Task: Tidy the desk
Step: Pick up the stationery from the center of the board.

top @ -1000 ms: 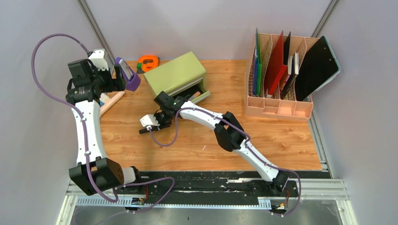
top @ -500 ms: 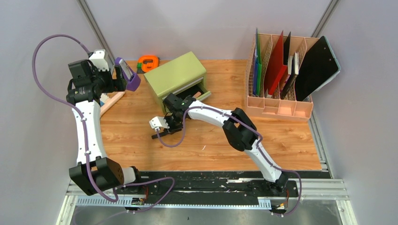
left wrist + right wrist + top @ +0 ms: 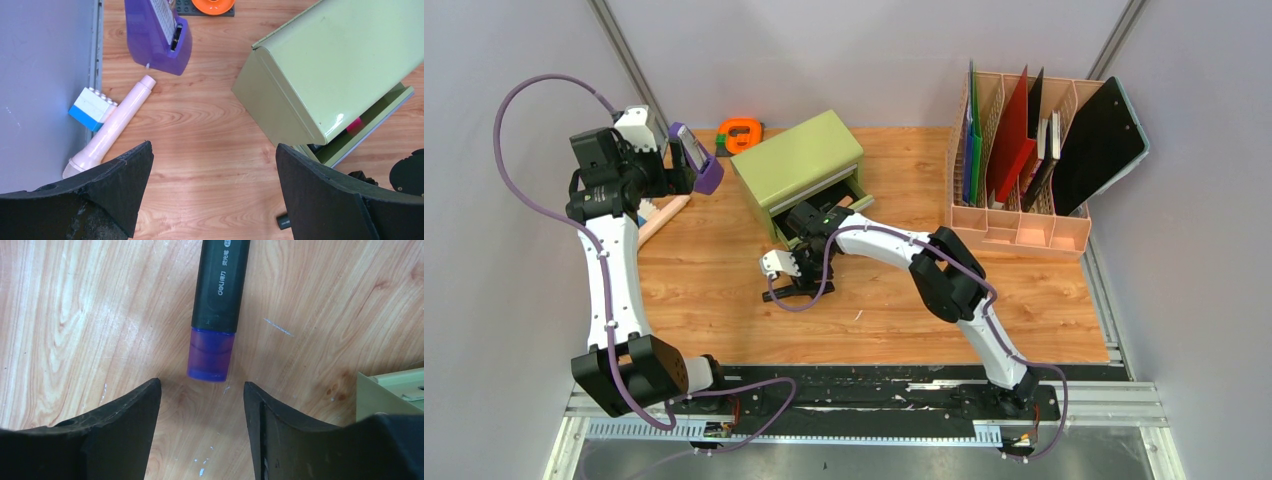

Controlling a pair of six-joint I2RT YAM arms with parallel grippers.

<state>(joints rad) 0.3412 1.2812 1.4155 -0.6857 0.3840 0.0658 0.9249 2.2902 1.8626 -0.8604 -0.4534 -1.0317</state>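
The worktop (image 3: 1044, 290) lies flat under both arms and reaches from the metal rail (image 3: 864, 400) at 6 o'clock to the far edge at 12 o'clock. Near its middle, at 6 o'clock from the green drawer chest (image 3: 794, 160), lies a black highlighter (image 3: 220, 285) with a purple cap (image 3: 211, 354). The right pincer (image 3: 201, 389) hangs just over it. It is open a bit wider than the highlighter and holds nothing. In the right wrist view the cap points to 6 o'clock, and its end sits just past the 2 fingertips, on the 12 o'clock side. I think the job now is to pick the highlighter up. To do it well, the pincer should slide a little toward 12 o'clock, so the fingers have the cap or the black body between them and not just the very tip. Then it should go down until the fingers almost touch the wood, and close softly so the highlighter does not roll away. The chest's drawer (image 3: 382, 107) is open and looks like a good home for it. The left pincer (image 3: 212, 147) is wide open and empty too, up over the 10 o'clock corner, above a pale pink tube (image 3: 112, 132) and a blue and white brick (image 3: 92, 107).
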